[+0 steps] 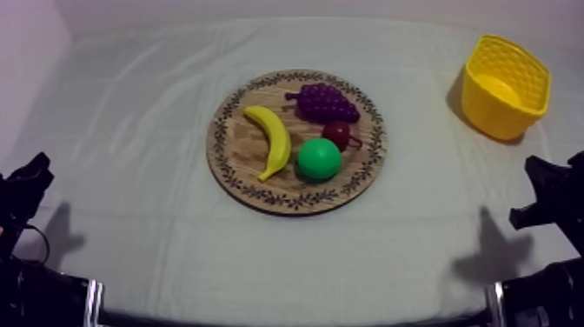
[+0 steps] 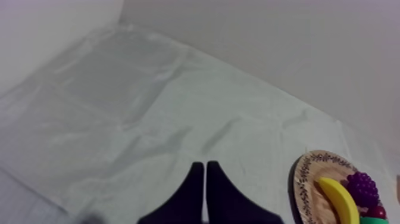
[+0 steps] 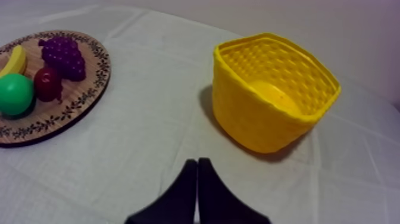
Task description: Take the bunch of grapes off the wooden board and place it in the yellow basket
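Observation:
A purple bunch of grapes [image 1: 324, 102] lies on the far side of the round wooden board [image 1: 239, 170] in the middle of the table. The yellow basket [image 1: 505, 85] stands at the far right, holding nothing. My left gripper [image 1: 26, 184] rests low at the left edge, far from the board; in its wrist view its fingers [image 2: 204, 168] lie together as a narrow wedge, shut on nothing. My right gripper [image 1: 546, 196] hovers well above the table at the right, in front of the basket [image 3: 271, 89], its fingers [image 3: 197, 164] likewise shut. The grapes [image 3: 64, 55] and board [image 3: 77, 107] show off to its side.
On the board also lie a yellow banana [image 1: 272, 139], a small red fruit [image 1: 338, 133] and a green ball-shaped fruit [image 1: 319, 159]. The grey-white cloth [image 1: 156, 243] covers the table; a wall rises behind it.

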You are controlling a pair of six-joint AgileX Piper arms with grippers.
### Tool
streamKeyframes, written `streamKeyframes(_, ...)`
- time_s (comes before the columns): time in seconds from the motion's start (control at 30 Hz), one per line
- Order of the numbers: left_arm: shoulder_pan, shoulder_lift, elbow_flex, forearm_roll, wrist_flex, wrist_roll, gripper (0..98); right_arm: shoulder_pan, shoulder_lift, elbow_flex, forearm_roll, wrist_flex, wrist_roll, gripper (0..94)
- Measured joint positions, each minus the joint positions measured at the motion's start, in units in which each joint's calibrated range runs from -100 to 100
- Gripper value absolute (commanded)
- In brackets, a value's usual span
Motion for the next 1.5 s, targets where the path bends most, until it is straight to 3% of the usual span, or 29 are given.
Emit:
streamKeyframes(0.67, 0.00, 0.00, 0.00, 0.00, 0.00, 0.03, 0.1, 0.63, 0.00, 0.00, 0.30, 1.59, -2.68, 0.3)
streamKeyframes(0.87, 0.00, 0.00, 0.00, 0.00, 0.00, 0.03, 0.1, -0.04, 3.13, -1.45, 0.18, -1.48, -2.55, 0.2)
streamKeyframes(1.23, 0.00, 0.00, 0.00, 0.00, 0.00, 0.03, 0.1, 0.06, 20.90, -20.44, -5.15, -1.69, 0.42, 0.2)
streamKeyframes(1.5, 0.00, 0.00, 0.00, 0.00, 0.00, 0.03, 0.1, 0.24, 36.70, -41.36, -8.80, 4.51, 3.74, 0.2)
